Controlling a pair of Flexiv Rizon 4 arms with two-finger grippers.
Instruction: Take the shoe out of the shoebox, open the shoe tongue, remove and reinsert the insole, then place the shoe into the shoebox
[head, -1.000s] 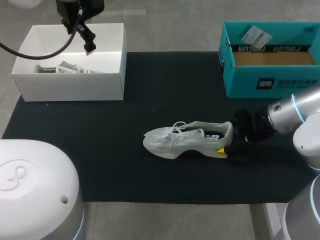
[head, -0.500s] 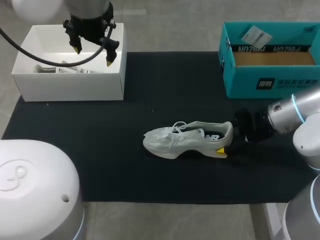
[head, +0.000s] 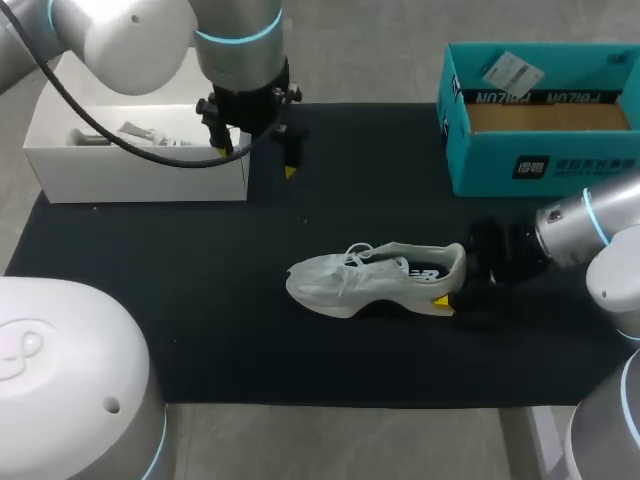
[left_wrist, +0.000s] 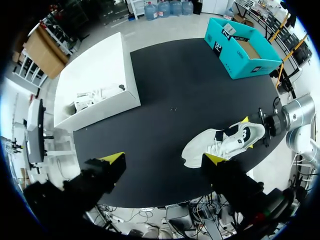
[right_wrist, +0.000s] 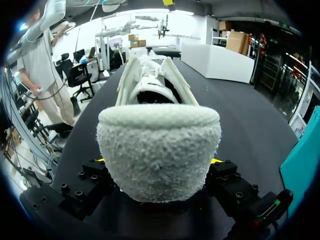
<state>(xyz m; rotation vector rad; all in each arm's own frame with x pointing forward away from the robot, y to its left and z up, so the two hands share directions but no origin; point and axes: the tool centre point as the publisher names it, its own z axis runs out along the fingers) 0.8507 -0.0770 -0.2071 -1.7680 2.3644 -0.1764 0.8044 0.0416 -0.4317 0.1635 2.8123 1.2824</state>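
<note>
Mid-frame on the black mat (head: 200, 300), the shoe (head: 375, 278) lies on its sole, toe toward frame left, well apart from the teal shoebox (head: 540, 165) at upper right. So step one, taking it out, looks done. Right gripper (head: 455, 282) sits at the heel, centre-right; the right wrist view shows the heel wedged between both fingers, so it is clamped on the shoe. Left gripper (head: 256, 162) hangs at upper centre, just beside the white box (head: 140, 178), fingers spread wide, nothing held, well apart from the shoe. Tongue (right_wrist: 150, 85) looks unopened, lying flat between the flaps. Insole state: cannot tell, the opening is too dark. Likely left: open tongue, pull and refit insole, put the shoe in the shoebox. Early stage, most of the task remains.
</note>
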